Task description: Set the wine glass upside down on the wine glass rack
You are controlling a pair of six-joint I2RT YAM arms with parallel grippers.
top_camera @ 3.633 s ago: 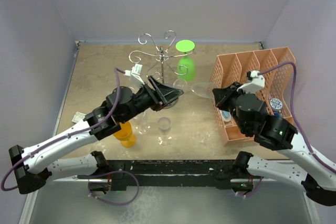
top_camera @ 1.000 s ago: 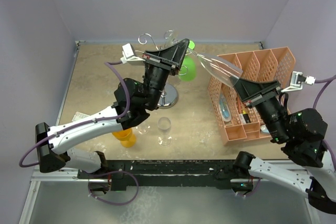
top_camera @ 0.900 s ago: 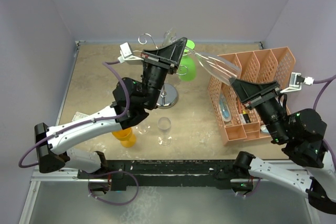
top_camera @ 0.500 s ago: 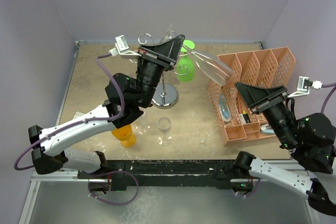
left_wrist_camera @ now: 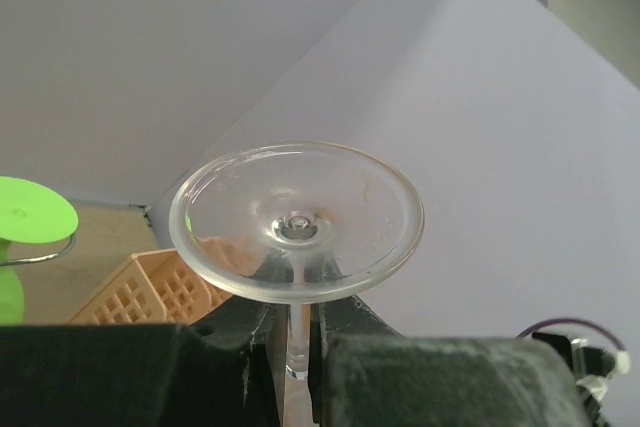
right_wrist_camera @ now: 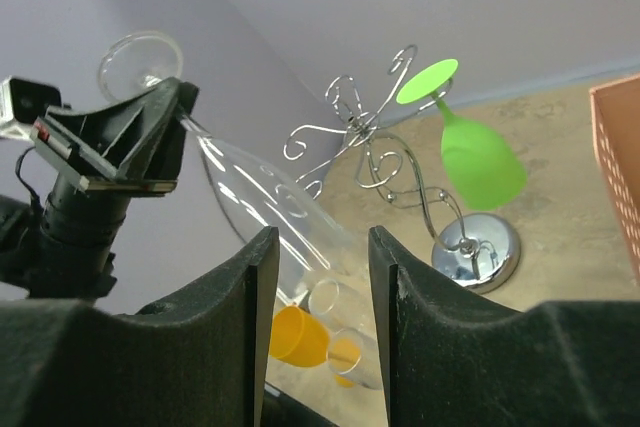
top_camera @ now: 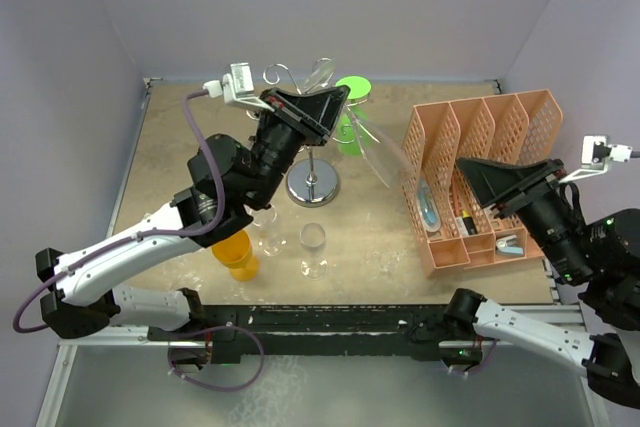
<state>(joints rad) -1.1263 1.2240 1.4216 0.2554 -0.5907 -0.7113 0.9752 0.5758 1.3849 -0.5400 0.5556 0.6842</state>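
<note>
A clear wine glass (top_camera: 375, 152) hangs tilted, foot up and bowl down to the right, beside the wine glass rack (top_camera: 312, 187), a shiny wire stand with scroll arms. My left gripper (top_camera: 330, 105) is shut on its stem; in the left wrist view the stem (left_wrist_camera: 297, 332) sits pinched between the fingers under the round foot (left_wrist_camera: 297, 222). My right gripper (top_camera: 480, 169) stands open over the orange organiser, apart from the glass. The right wrist view shows the bowl (right_wrist_camera: 265, 197) beyond its open fingers (right_wrist_camera: 245, 332). A green wine glass (top_camera: 352, 125) hangs upside down on the rack (right_wrist_camera: 380, 147).
An orange lattice organiser (top_camera: 520, 117) with small items stands at the right. An orange cup (top_camera: 237, 252) and two clear glasses (top_camera: 313, 239) stand near the front, below the left arm. The rack's chrome base (right_wrist_camera: 478, 247) sits mid-table. Walls close in at the back and both sides.
My right gripper has opened, let go of the glass bowl and drawn back to the right. The left arm has swung the glass so that its bowl hangs lower, nearer the rack.
</note>
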